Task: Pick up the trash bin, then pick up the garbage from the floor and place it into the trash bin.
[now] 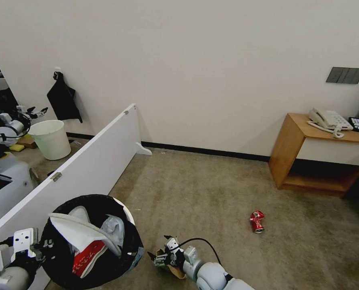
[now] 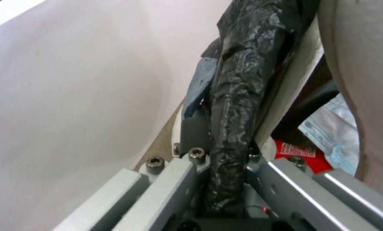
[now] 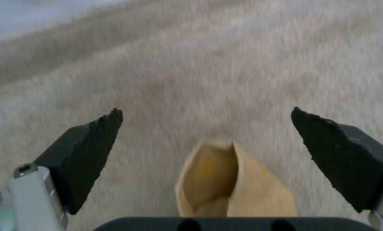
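Head view first: my left gripper (image 1: 46,243) sits low at my left side, clamped on the rim of the trash bin (image 1: 91,241), which hangs beside the white partition board (image 1: 88,163). From my left wrist camera I see the fingers (image 2: 195,130) pinched tight on the black bag (image 2: 238,106) folded over that rim. Inside the bin lie a white slipper (image 1: 82,231), a red-white crushed carton (image 1: 86,257) and a pale wrapper (image 1: 115,228).

My right gripper (image 1: 158,257) is down near the carpet (image 1: 211,193), just right of the bin. Its jaws stand wide apart, gripping nothing; the brown torn cardboard (image 3: 234,179) lies between the black fingertips (image 3: 93,150), close to the palm, touching neither pad.

The crushed red can (image 1: 257,221) rests on the carpet, well apart from both grippers, toward the wooden side table (image 1: 304,153).
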{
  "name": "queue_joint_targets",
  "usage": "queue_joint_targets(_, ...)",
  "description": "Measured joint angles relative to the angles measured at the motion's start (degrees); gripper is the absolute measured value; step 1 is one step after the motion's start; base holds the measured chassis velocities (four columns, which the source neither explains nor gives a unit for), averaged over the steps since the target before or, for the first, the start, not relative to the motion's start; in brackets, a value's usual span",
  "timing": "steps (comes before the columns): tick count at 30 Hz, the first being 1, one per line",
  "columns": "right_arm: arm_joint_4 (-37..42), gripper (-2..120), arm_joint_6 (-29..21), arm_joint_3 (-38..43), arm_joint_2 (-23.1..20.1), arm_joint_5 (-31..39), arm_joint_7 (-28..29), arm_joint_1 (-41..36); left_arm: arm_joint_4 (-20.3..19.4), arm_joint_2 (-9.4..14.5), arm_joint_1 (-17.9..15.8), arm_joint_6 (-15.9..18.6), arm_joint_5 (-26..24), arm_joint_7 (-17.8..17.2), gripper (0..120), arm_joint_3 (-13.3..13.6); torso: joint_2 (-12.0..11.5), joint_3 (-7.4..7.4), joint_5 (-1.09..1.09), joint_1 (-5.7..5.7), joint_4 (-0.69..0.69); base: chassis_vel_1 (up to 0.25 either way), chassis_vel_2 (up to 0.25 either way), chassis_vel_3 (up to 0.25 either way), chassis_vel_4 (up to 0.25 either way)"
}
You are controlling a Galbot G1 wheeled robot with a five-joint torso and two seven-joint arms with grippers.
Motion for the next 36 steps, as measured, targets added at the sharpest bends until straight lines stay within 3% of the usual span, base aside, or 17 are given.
queue_joint_targets(32,-7.2,100,-6.5,-4.4,1.6,6.2,3.0,2.7,0.2,-0.1,-0.1,0.0,0.0,-0.1,0,0.3,0.0,0.00,0.00,0.00,0.00,0.000,0.000,0.000,0.000)
queue_joint_targets(36,-7.4,89,-8.0,-5.8,1.1,8.3,3.4,3.2,0.2,-0.1,-0.2,0.0,0.0,-0.1,0,0.3,0.0,0.00,0.00,0.00,0.01,0.000,0.000,0.000,0.000)
